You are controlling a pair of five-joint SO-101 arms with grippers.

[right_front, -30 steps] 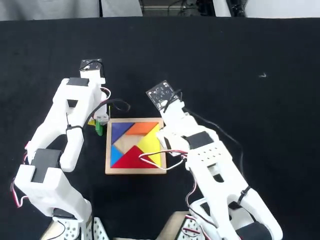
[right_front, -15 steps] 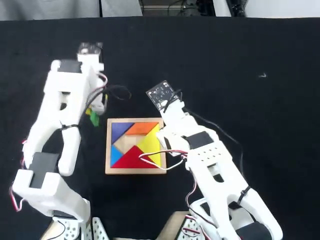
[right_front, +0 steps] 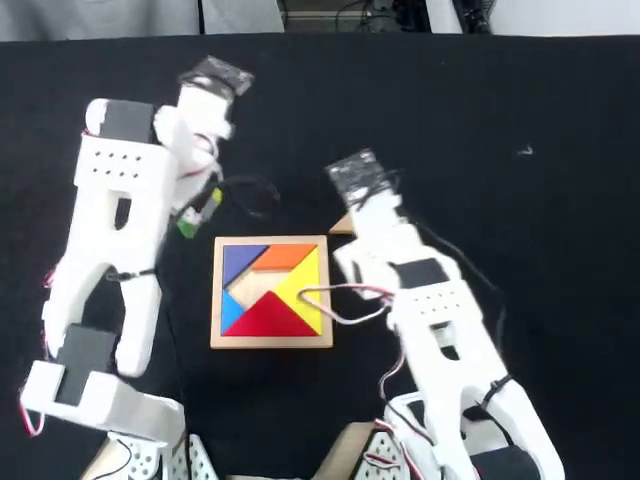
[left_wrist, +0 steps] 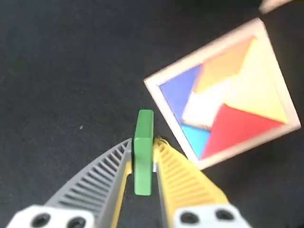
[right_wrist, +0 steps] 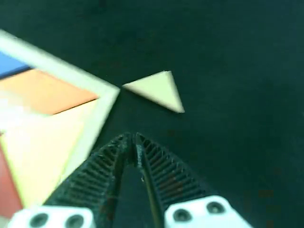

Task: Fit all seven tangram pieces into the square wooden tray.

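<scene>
Change over the last second: left gripper (left_wrist: 143,148) has risen from the tabletop (right_front: 520,250) beside the tray (right_front: 270,343) and swung up and away from the tray's far left corner, carrying the green piece (left_wrist: 143,124). Its fingers are clamped on the piece's flat faces. Right gripper (right_wrist: 135,140) has pulled back off the tray's right edge. Its fingers are pressed together with nothing between them. That uncovers a plain wood triangle (right_wrist: 156,90) on the tabletop just off the tray's far right corner.

Meaning: pick of the green piece looks complete, with carry and placement to follow. Five coloured pieces sit in the tray, and a pale patch at centre-left is probably the open slot. The triangle is still outside.

Orientation: green piece is held on edge, thin side toward the wrist camera. Its long axis runs along the fingers, and its free end projects past the fingertips, down toward the tabletop left of the tray.
</scene>
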